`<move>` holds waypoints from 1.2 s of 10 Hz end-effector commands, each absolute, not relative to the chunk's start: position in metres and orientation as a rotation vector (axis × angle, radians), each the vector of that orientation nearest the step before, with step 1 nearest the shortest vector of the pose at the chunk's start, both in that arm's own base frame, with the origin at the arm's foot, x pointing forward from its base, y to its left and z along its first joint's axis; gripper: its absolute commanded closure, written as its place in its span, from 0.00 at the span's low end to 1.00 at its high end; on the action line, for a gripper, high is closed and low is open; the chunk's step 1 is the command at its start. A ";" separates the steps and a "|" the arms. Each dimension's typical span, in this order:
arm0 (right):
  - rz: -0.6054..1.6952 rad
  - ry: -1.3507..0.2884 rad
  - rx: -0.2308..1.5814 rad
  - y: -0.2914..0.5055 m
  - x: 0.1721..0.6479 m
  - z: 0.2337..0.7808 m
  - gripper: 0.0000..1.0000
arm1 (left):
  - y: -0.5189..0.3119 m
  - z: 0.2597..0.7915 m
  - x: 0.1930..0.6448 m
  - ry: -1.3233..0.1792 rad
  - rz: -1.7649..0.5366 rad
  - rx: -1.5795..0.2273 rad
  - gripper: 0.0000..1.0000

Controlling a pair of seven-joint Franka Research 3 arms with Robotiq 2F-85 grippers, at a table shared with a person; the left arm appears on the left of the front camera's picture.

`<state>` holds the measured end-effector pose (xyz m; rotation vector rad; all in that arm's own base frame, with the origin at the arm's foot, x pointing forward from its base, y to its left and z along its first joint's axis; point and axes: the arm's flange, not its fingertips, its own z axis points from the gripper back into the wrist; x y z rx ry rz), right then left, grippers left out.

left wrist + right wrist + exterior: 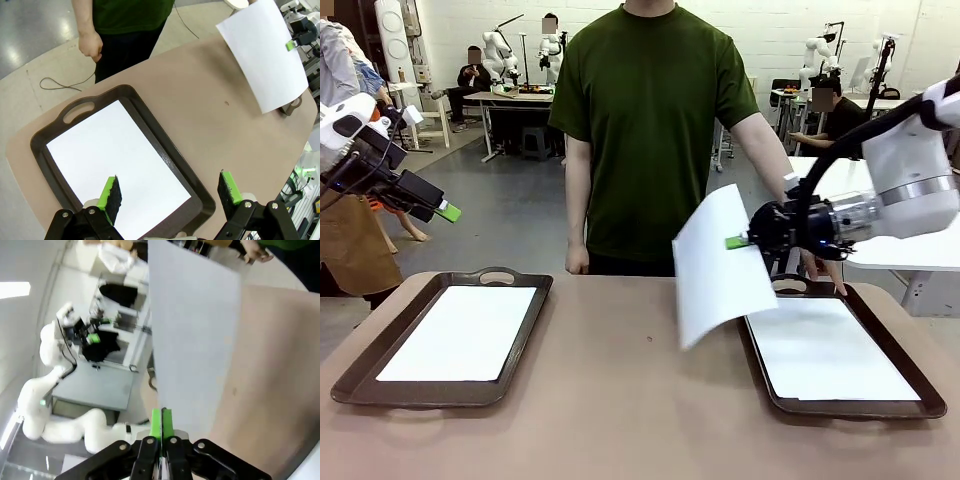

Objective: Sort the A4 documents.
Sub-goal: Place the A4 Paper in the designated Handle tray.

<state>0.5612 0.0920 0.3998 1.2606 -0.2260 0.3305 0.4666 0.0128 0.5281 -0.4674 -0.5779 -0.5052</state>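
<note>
From the front, your right gripper [738, 241] has its fingers clamped on one edge of a lifted A4 sheet [720, 262], which hangs over the surface [620, 380] between the two trays, just left of the right tray [910, 400]; its long axis runs roughly up and down. Your left gripper [448, 212] hovers well off, above the left tray [350, 385], which holds another sheet [460, 333]. In the left wrist view, your fingers [111, 196] stand open over that tray. In the right wrist view, the fingers [162, 424] pinch the sheet's near edge; the paper hides what lies beyond it.
</note>
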 end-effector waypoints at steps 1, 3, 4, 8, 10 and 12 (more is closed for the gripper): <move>0.408 -0.196 1.264 0.092 0.556 0.387 0.98 | 0.013 0.529 0.467 -0.585 -0.505 -0.456 0.00; 0.390 -0.153 1.265 0.072 0.553 0.378 0.98 | 0.013 0.529 0.467 -0.585 -0.505 -0.456 0.00; 0.355 -0.134 1.270 0.057 0.552 0.371 0.98 | 0.013 0.529 0.467 -0.585 -0.505 -0.456 0.00; 0.230 -0.126 1.251 -0.032 0.551 0.354 0.98 | 0.013 0.529 0.467 -0.585 -0.505 -0.456 0.00; 0.226 -0.082 1.197 -0.064 0.549 0.342 0.98 | 0.013 0.529 0.467 -0.585 -0.505 -0.456 0.00; 0.226 -0.072 1.151 -0.077 0.554 0.336 0.98 | 0.013 0.529 0.467 -0.585 -0.505 -0.456 0.00</move>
